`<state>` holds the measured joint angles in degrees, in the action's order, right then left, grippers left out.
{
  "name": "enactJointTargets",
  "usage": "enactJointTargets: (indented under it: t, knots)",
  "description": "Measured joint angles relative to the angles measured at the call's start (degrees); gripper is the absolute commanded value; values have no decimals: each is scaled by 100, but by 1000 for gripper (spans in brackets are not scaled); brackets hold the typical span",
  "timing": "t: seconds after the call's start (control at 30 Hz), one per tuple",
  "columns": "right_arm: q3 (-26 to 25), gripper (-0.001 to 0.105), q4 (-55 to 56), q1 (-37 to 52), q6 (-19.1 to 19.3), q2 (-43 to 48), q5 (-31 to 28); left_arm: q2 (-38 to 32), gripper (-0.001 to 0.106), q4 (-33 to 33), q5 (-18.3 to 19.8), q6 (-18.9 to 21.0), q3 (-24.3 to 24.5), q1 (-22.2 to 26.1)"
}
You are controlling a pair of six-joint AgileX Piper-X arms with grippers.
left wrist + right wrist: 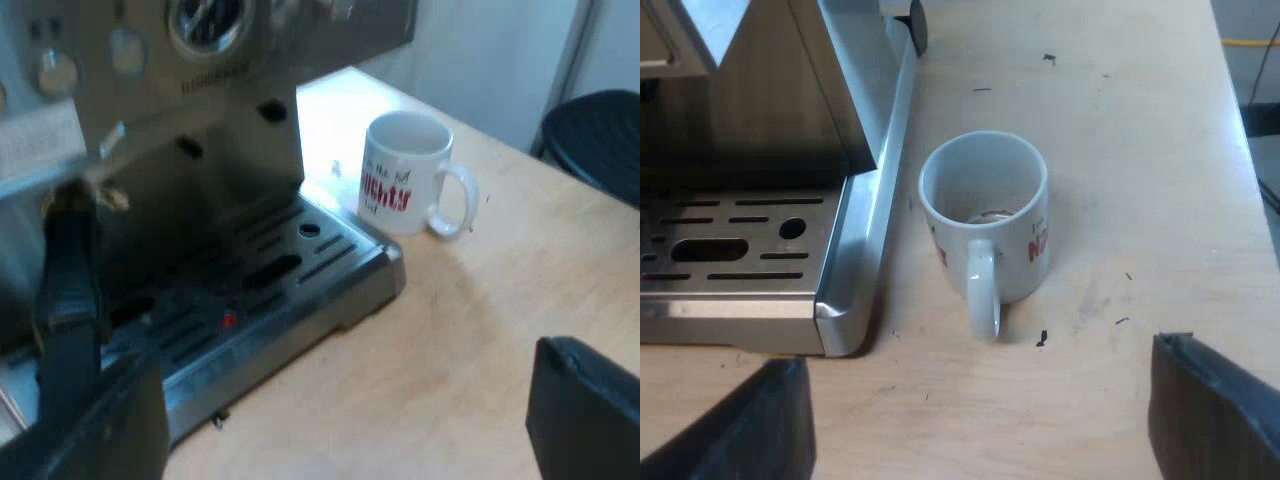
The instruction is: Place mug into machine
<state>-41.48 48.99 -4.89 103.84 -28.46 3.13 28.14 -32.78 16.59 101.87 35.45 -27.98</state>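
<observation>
Mug [985,215]: white with red lettering, upright on the wooden desk [1120,120], just beside the espresso machine's [750,100] drip tray [730,250].
Right end effector [980,420]: spread wide, empty, near the mug.
Left end effector [340,430]: spread wide, empty, before the drip tray.

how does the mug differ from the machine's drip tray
The mug is white with red lettering; the drip tray is bare slotted metal. The mug is round and upright with a handle; the drip tray is flat and angular. Both sit on the wooden table.
</observation>
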Motion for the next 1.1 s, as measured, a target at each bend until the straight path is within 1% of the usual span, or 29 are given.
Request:
enactJointTargets:
  t: [0.07, 0.13, 0.23, 0.33, 0.47, 0.63, 0.73, 0.83, 0.9, 1.0, 1.1]
  knots:
    - [191, 70, -143, 0, 3, 0, 12, 0, 74, 38, 0, -2, -152, 0]
    - [392, 70, -270, 0, -16, 0, 49, 0, 74, 174, 0, 6, -335, 0]
    - [825, 70, -554, 0, -13, 0, 141, 0, 74, 452, 0, 6, -667, 0]
    - [1118, 70, -834, 0, 3, 0, 158, 0, 74, 628, 0, 6, -933, 0]
    - [1435, 70, -1175, 0, 78, 0, 169, 0, 74, 687, 85, -22, -1126, 0]
    - [1895, 70, -1858, 0, 78, 0, 169, 0, 74, 807, 123, -47, -1131, 0]
    - [2273, 70, -2375, 0, 78, 0, 169, 0, 74, 882, 124, -47, -1131, 0]
    - [2798, 70, -3194, 0, 90, 0, 169, 0, 74, 898, 124, -47, -1131, 0]
    - [3023, 70, -3594, 0, 90, 0, 169, 0, 74, 898, 124, -47, -1131, 0]
    - [3393, 70, -4310, 0, 90, 0, 471, 0, 74, 898, 124, -47, -1131, 0]
    - [3624, 70, -4643, 0, 90, 0, 805, 0, 74, 898, 124, -47, -1131, 0]
